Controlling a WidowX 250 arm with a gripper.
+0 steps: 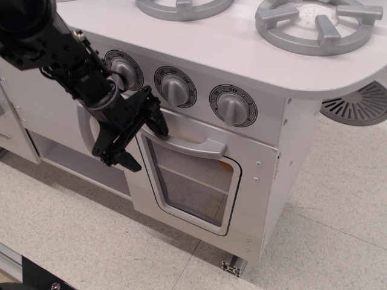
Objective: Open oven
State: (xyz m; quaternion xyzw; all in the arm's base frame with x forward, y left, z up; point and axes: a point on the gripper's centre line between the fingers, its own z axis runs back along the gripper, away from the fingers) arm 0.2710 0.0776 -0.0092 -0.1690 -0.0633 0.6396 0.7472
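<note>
The white oven [254,181] stands with its door shut. The door has a clear rounded window [193,181] in a grey frame and a wide grey bar handle [190,144] above it. My black gripper [145,145] is open at the left end of that handle. One finger [158,124] is just above the handle's left end, the other [128,162] lower, by the door's left edge. The jaws hold nothing. The arm comes in from the upper left and hides part of the left knob.
Three grey knobs [233,107] sit above the door, and grey burners [317,24] on the white top. A cabinet door's vertical grey handle [84,130] is left of the oven, behind the arm. A grey slotted disc [360,106] is at right over the speckled floor [91,241].
</note>
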